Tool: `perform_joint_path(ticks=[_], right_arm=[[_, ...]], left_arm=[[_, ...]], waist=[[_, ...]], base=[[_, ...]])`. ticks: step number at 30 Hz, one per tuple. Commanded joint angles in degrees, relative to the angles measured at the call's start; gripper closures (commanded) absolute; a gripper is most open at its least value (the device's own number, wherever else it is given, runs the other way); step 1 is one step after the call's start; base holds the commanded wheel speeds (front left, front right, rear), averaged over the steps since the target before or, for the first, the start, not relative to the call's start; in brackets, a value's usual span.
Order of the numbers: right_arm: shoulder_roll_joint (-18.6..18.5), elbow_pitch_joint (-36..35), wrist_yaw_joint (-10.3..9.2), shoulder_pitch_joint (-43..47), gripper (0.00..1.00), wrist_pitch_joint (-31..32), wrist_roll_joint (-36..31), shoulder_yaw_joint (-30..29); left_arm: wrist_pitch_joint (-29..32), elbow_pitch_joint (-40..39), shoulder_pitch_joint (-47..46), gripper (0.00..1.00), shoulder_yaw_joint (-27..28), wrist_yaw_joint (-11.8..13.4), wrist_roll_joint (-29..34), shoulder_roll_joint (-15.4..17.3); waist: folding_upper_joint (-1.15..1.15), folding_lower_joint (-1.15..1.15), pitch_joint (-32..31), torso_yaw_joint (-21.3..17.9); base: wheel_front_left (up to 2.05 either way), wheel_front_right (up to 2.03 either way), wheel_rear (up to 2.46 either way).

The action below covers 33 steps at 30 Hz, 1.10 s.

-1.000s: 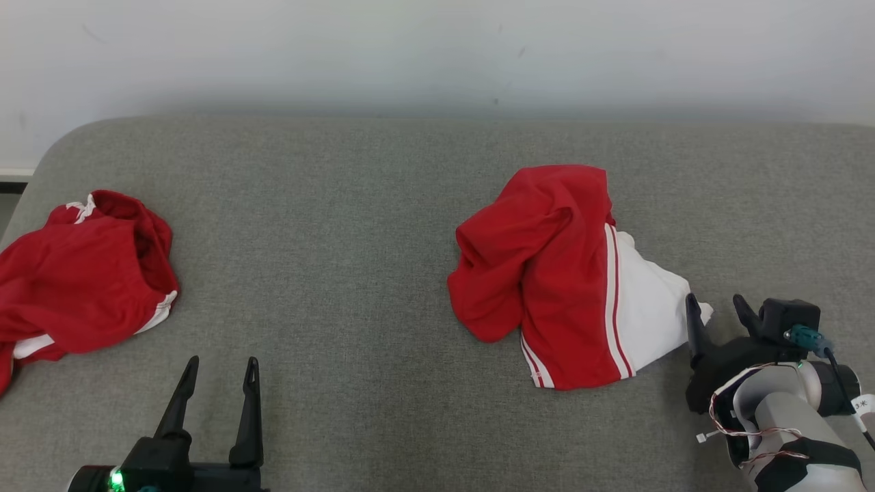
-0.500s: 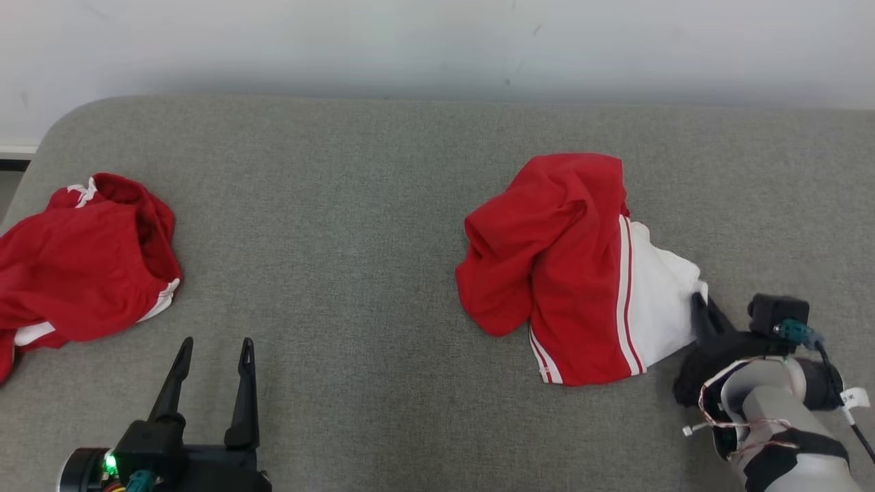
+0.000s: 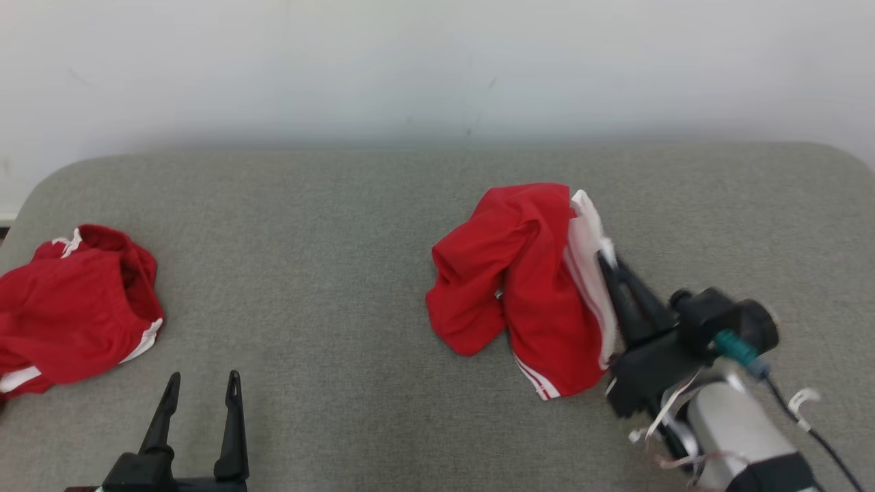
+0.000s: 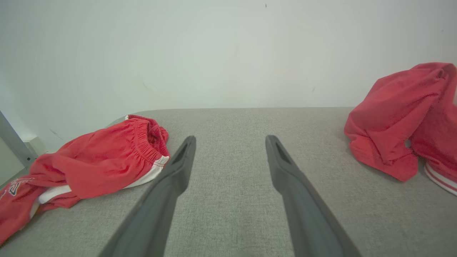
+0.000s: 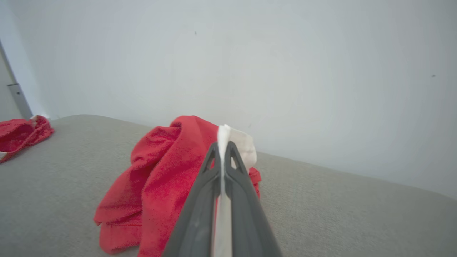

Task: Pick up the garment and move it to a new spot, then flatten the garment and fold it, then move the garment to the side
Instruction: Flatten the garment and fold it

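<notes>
Garment, red with white side panel: crumpled right of centre on grey cushioned surface, its white edge pinched between the closed right gripper. Left gripper: fingers spread wide, empty, near second red garment at far left.

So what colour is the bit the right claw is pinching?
White. The right gripper pinches the white part of the garment; right wrist view shows it best.

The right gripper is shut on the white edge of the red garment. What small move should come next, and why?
Probably raise the right gripper a little: it is shut on the white edge of the garment, but most of the cloth lies crumpled on the grey surface.
</notes>
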Motion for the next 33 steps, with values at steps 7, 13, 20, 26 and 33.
perform_joint_path(ticks=[7, 13, 20, 26, 33], right_arm=[[-3.05, -12.1, -0.13, 8.6, 1.0, 0.0, 1.25, 13.05], [-4.78, -14.67, -0.13, 15.48, 1.0, -0.01, 2.7, 23.97], [-3.79, -8.41, -0.13, 16.15, 1.0, -0.02, 4.27, 33.6], [-2.46, -9.96, -0.13, 15.57, 0.0, -0.02, 5.47, 29.56], [-3.43, -21.38, -0.13, 19.63, 0.0, -0.01, 4.64, 17.54]], left_arm=[[-0.19, -0.43, 2.05, 0.0, -0.29, 0.22, -0.08, -0.39], [-0.19, -0.06, 2.35, 0.0, -0.44, 0.04, -0.33, -0.4], [-0.19, 0.46, 1.35, 0.0, -1.35, -0.14, -0.37, -0.37], [-0.19, 0.94, 1.96, 0.0, -1.09, -0.34, -0.85, 0.0], [-0.19, 0.58, 2.04, 0.0, -0.35, -0.47, -0.99, 0.21]], waist=[[0.0, 0.0, -2.66, -2.8], [0.0, 0.0, -3.05, -3.43], [0.0, 0.0, -2.82, -2.79], [0.0, 0.0, -3.21, -3.26], [0.0, 0.0, -3.84, -3.91]], base=[[0.0, 0.0, 0.0], [0.0, 0.0, 0.0], [0.0, 0.0, 0.0], [0.0, 0.0, 0.0], [0.0, 0.0, 0.0]])
